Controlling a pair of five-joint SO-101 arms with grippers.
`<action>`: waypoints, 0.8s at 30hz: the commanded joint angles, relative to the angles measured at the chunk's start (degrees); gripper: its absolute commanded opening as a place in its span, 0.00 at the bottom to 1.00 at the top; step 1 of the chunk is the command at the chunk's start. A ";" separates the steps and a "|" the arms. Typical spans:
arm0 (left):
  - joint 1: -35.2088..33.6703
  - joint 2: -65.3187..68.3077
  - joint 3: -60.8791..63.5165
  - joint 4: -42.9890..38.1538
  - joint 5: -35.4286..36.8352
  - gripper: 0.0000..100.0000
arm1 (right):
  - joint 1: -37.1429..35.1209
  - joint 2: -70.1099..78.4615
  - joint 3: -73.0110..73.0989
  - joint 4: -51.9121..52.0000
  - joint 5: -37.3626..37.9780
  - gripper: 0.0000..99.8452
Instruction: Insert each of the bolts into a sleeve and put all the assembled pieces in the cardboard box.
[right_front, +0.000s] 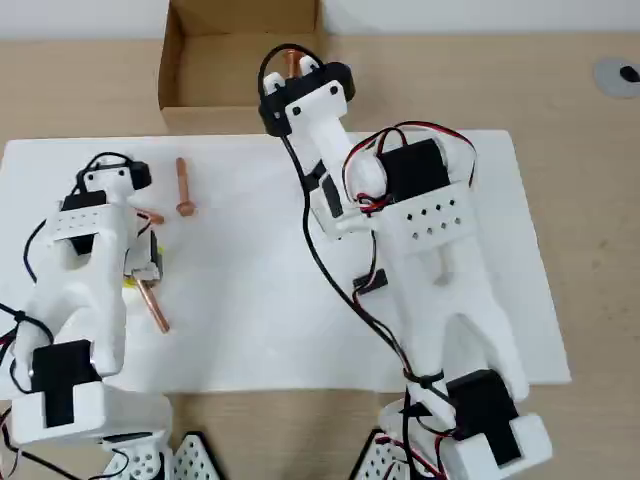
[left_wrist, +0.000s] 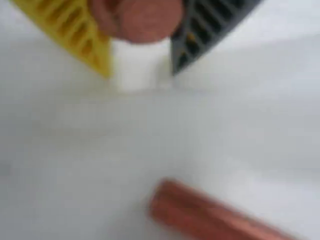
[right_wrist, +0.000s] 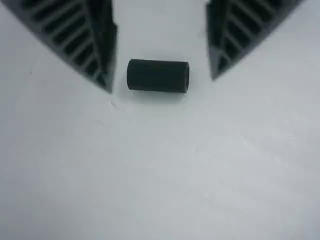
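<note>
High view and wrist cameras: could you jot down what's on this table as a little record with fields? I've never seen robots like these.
Surface: white mat on a wooden table
Cardboard box: at the mat's far edge
Loose bolts: two, lying apart on the mat, the other by the left arm
Left gripper: shut on a copper bolt
Right gripper: open, straddling a black sleeve lying on the mat
</note>
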 joint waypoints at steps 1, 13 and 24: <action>0.97 1.10 -2.20 -0.97 1.58 0.18 | 0.75 -2.59 0.04 0.26 0.44 0.16; 0.79 0.84 -2.11 1.58 10.29 0.19 | 0.84 -2.59 0.04 1.05 0.53 0.16; 1.32 0.84 -2.29 7.56 30.68 0.12 | 0.84 -2.59 0.04 1.05 0.53 0.16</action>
